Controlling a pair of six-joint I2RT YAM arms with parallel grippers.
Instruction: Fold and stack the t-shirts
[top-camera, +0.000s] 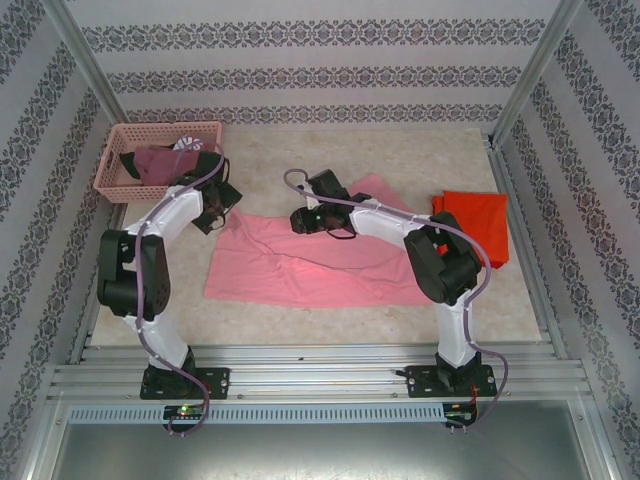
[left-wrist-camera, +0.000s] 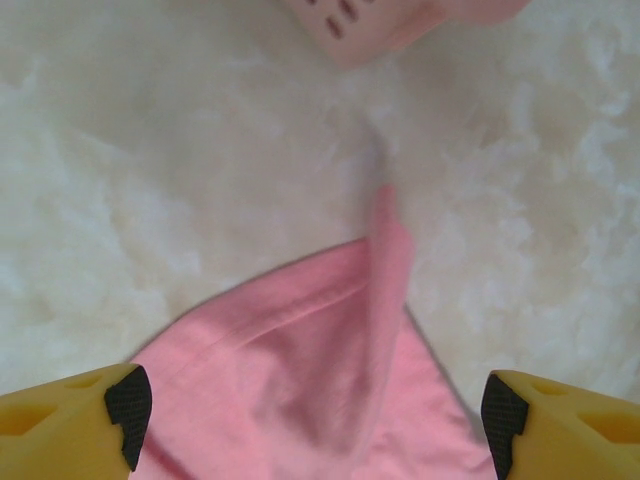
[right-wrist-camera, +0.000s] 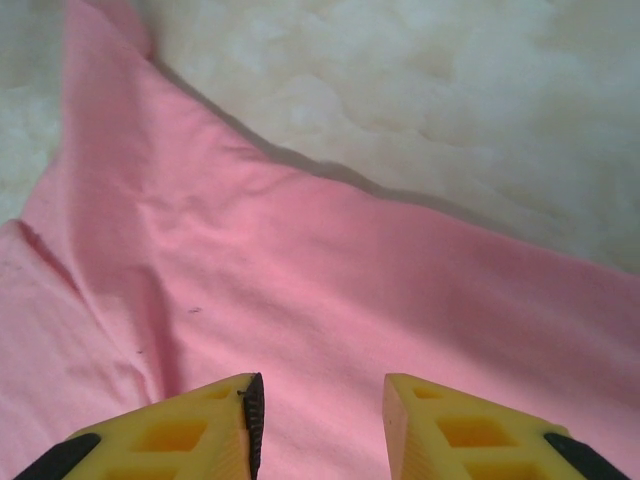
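Pink plastic lattice basket (top-camera: 112, 160) at upper left of the overhead frame; maroon and black garments (top-camera: 160, 160) heaped inside. Its corner also shows at the top edge of the left wrist view (left-wrist-camera: 370, 25).

Left gripper (top-camera: 215, 205) just right of the basket, over the upper-left corner of the salmon-pink cotton t-shirt (top-camera: 300, 265). Left wrist view: gripper (left-wrist-camera: 315, 405) with yellow fingers (left-wrist-camera: 70, 420) spread wide, one in each lower corner. The shirt's corner (left-wrist-camera: 330, 390) lies between them, a raised crease running up to a point; the pads are not touching the cloth.

Cream mottled tabletop (top-camera: 300, 150) carries the shirt at frame centre. It is spread in a wide flat band, with the lower edge straight and the upper edge uneven.

Right gripper (top-camera: 298, 220) at centre, over the shirt's upper edge. Right wrist view: gripper (right-wrist-camera: 320, 400) with fingers (right-wrist-camera: 180, 430) partly apart, a clear gap between them. Pink cloth (right-wrist-camera: 350, 290) lies smooth beneath, and nothing is visibly pinched.

Orange-red t-shirt (top-camera: 475, 225) at right, a folded rectangle, set apart from the pink one, partly behind the right arm's elbow.
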